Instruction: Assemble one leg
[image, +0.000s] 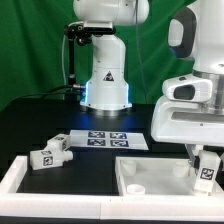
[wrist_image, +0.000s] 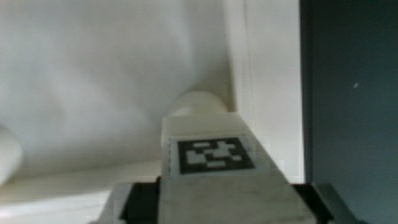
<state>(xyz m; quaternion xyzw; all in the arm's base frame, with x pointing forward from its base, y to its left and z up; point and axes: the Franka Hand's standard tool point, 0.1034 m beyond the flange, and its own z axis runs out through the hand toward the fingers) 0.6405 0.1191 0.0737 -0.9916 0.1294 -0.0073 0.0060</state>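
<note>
The white panel (image: 150, 172), a shallow rimmed tray, has the gripper (image: 205, 168) over its corner at the exterior view's right, clamped on the leg (image: 208, 169), a stubby white post with a black-and-white tag. The wrist view shows that leg's tagged side between the fingers (wrist_image: 128, 198), pointing at the panel's (wrist_image: 107, 80) white inside. Only the exterior view shows the marker board (image: 103, 139) and two more posts (image: 50, 153) on the black table (image: 30, 125).
</note>
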